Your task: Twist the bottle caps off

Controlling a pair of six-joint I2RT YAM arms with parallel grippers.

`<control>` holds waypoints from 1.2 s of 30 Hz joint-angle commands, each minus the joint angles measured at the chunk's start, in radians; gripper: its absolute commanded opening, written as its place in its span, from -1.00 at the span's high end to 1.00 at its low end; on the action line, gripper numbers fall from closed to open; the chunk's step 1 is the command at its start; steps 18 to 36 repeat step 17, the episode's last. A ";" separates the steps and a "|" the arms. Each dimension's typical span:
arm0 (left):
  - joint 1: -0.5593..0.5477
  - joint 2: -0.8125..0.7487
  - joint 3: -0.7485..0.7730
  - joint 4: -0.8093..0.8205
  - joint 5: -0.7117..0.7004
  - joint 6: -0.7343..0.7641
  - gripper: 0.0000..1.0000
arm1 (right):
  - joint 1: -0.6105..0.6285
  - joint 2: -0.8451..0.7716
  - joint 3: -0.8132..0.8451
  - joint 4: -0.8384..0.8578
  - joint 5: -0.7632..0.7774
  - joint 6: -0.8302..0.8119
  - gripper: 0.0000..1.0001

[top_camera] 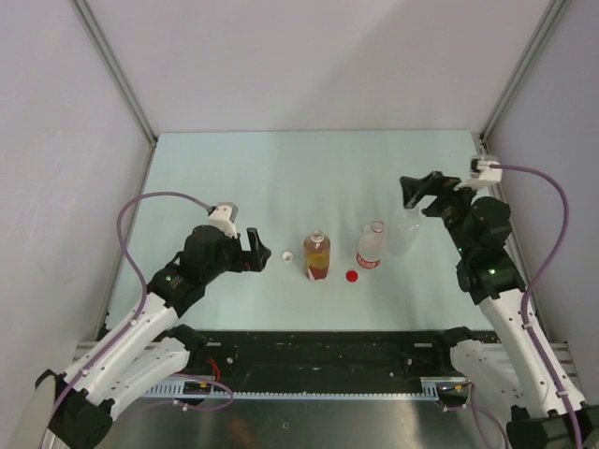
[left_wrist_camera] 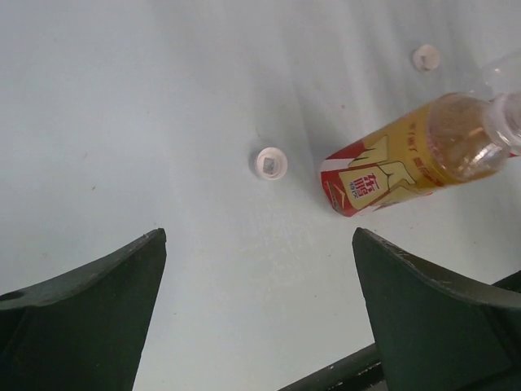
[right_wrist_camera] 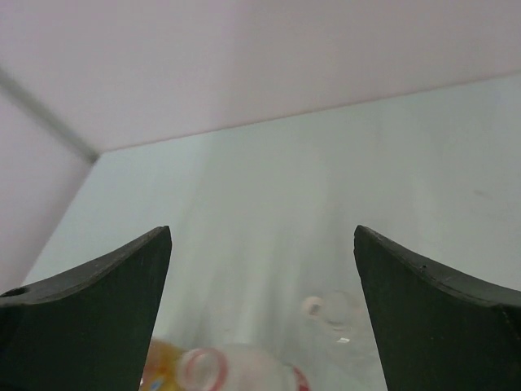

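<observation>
Three bottles stand in a row. The amber bottle (top_camera: 317, 254) and the red-and-white labelled bottle (top_camera: 372, 247) have open mouths. The clear plain bottle (top_camera: 404, 230) stands furthest right. A white cap (top_camera: 287, 256) lies left of the amber bottle and a red cap (top_camera: 352, 276) lies between the first two bottles. My left gripper (top_camera: 255, 251) is open and empty, just left of the white cap (left_wrist_camera: 269, 162), with the amber bottle (left_wrist_camera: 407, 159) to the right. My right gripper (top_camera: 412, 192) is open and empty above and behind the clear bottle. The labelled bottle's mouth (right_wrist_camera: 203, 368) shows below it.
A second pale cap (left_wrist_camera: 426, 57) lies beyond the amber bottle, and the clear bottle's top shows blurred in the right wrist view (right_wrist_camera: 313, 306). White walls enclose the pale green table (top_camera: 234, 178) on three sides. A dark rail (top_camera: 318, 351) runs along the near edge.
</observation>
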 commanded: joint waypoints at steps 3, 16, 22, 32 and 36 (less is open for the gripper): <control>0.037 0.026 0.046 -0.026 0.055 -0.032 -0.99 | -0.256 -0.070 0.055 -0.207 0.031 0.038 -0.95; 0.037 -0.071 0.065 -0.006 -0.103 0.036 -0.99 | -0.359 -0.097 -0.012 -0.235 0.167 0.090 -0.96; 0.037 -0.075 0.066 0.000 -0.121 0.042 -0.99 | -0.360 -0.101 -0.022 -0.230 0.195 0.091 -0.96; 0.037 -0.075 0.066 0.000 -0.121 0.042 -0.99 | -0.360 -0.101 -0.022 -0.230 0.195 0.091 -0.96; 0.037 -0.075 0.066 0.000 -0.121 0.042 -0.99 | -0.360 -0.101 -0.022 -0.230 0.195 0.091 -0.96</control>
